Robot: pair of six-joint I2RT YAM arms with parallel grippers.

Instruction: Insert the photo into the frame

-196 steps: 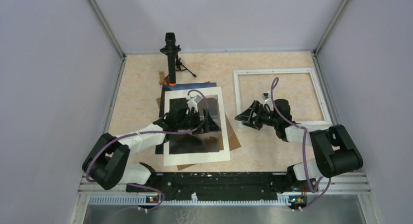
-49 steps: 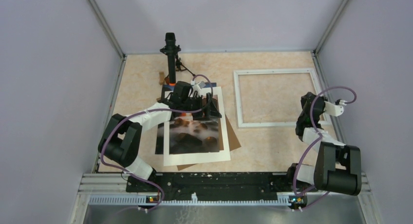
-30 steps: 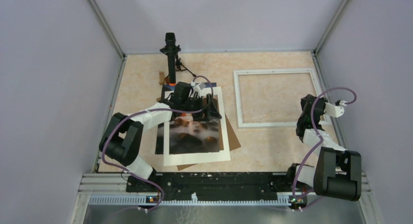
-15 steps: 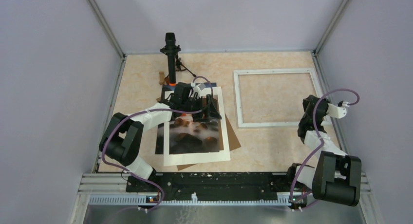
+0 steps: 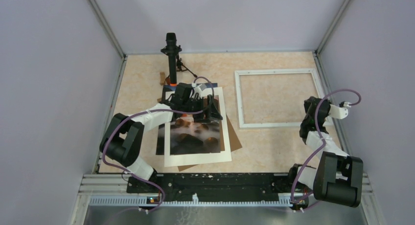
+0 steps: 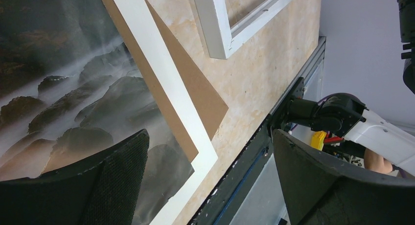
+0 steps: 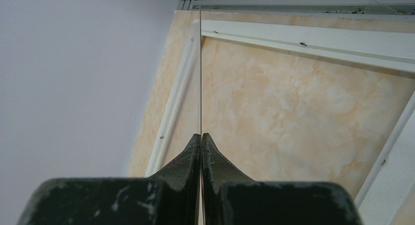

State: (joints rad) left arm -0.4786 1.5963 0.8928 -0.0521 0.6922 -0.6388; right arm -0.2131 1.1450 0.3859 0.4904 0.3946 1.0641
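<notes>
Left jaws open wide, hiding the far edge of the photo (image 5: 195,137); cardboard (image 5: 236,141) mostly covered. Right jaws closed on a thin clear sheet, near the frame (image 5: 274,71).

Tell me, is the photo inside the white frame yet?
Out. The photo lies left of the frame, whose middle shows bare table.

Black stand (image 5: 171,58) standing just on the far side of the left end effector (image 5: 209,111), bench (image 5: 137,88) lying open to its left, narrow lane running between photo (image 5: 195,134) and frame (image 5: 274,71), right end effector (image 7: 201,137) hanging beside the right wall (image 5: 364,88).
</notes>
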